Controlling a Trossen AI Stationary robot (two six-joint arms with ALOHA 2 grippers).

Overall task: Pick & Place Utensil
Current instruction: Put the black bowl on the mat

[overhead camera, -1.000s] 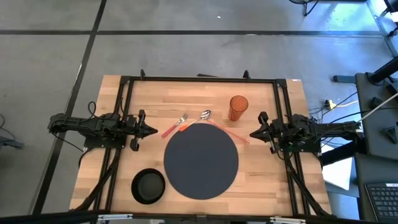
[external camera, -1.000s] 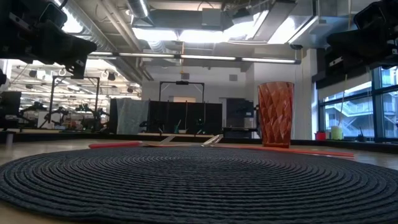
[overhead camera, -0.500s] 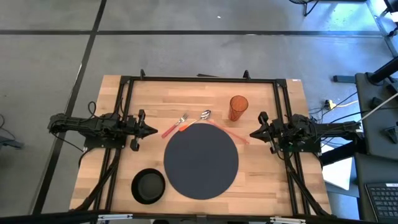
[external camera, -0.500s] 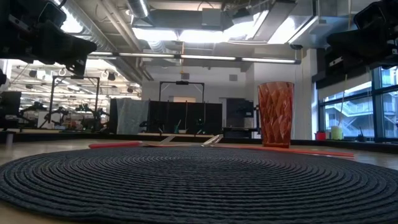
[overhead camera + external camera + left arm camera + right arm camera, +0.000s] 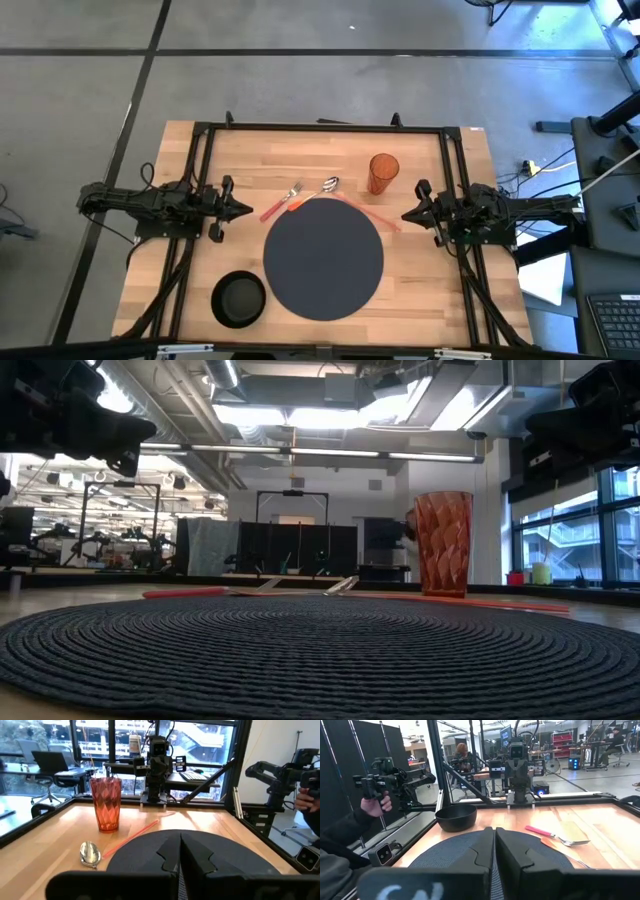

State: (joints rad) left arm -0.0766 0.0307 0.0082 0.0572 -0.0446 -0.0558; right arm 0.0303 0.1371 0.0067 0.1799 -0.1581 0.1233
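Note:
A fork with a pink handle (image 5: 281, 202) and a spoon with an orange handle (image 5: 318, 191) lie flat on the wooden table, just beyond the far-left rim of the round dark placemat (image 5: 323, 257). A thin pink straw-like stick (image 5: 372, 212) lies along the mat's far-right rim. My left gripper (image 5: 246, 210) hovers shut at the table's left, left of the fork. My right gripper (image 5: 405, 215) hovers shut at the table's right, near the stick's end. The spoon (image 5: 90, 854) shows in the left wrist view, the fork (image 5: 556, 836) in the right wrist view.
An orange faceted tumbler (image 5: 383, 173) stands upright beyond the mat on the far right. A black bowl (image 5: 239, 298) sits at the near left. A black frame (image 5: 320, 127) borders the table. A person's hand holding a device (image 5: 375, 795) shows beyond the table.

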